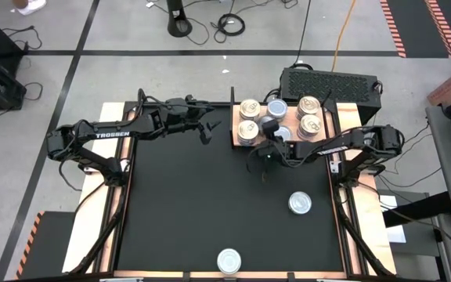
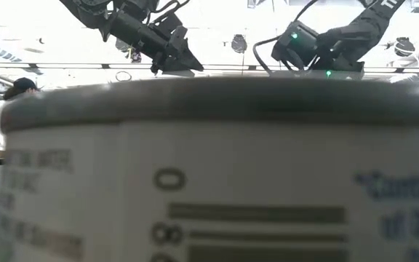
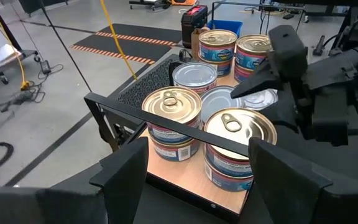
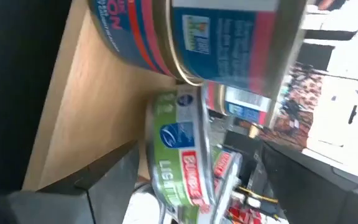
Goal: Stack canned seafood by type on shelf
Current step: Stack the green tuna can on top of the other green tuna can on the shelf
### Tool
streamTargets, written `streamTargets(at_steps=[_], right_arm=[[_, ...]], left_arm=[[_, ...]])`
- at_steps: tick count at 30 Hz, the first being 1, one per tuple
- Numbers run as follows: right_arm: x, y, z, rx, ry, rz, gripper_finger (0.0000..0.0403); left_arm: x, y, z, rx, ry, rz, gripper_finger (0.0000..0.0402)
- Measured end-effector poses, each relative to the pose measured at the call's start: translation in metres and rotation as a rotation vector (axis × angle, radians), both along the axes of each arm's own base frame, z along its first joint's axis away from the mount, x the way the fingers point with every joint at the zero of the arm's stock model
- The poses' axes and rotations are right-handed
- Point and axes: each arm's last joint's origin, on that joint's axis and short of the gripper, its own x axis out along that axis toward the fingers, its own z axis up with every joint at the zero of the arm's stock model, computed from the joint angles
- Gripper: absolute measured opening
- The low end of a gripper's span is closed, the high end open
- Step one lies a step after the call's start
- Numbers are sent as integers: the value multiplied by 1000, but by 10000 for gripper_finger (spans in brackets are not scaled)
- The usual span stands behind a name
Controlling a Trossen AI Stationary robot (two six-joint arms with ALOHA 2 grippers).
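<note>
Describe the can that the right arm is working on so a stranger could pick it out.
Find the wooden board at the table's far edge, in front of the black ventilated box. Among the tall stacks of gold-topped cans, the can lies low at the board's near edge, under the right gripper. It has a green label; the gold-topped cans are blue and red.

In the high view, the left arm is stretching from the left edge toward upper centre, its left end effector (image 1: 207, 131) hovering with fingers spread apart and empty. The right arm is reaching in from the right edge, bending leftward to centre frame, its right end effector (image 1: 271, 131) pointing mostly sideways, fingers open near a small tin (image 4: 182, 152).
</note>
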Motion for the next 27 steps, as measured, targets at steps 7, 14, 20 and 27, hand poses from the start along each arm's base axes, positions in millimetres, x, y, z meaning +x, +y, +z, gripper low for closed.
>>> streamTargets(at_steps=[7,14,20,27], right_arm=[[-1,-11,-1,58,5,31,326],[-2,-24,-10,61,51,-1,326],[4,-27,-20,15,72,-3,326],[8,-29,-23,-6,47,-20,303]], left_arm=[[0,0,0,18,10,-7,276],[0,0,0,18,10,-8,276],[0,0,0,15,11,-11,276],[0,0,-1,14,13,-10,276]])
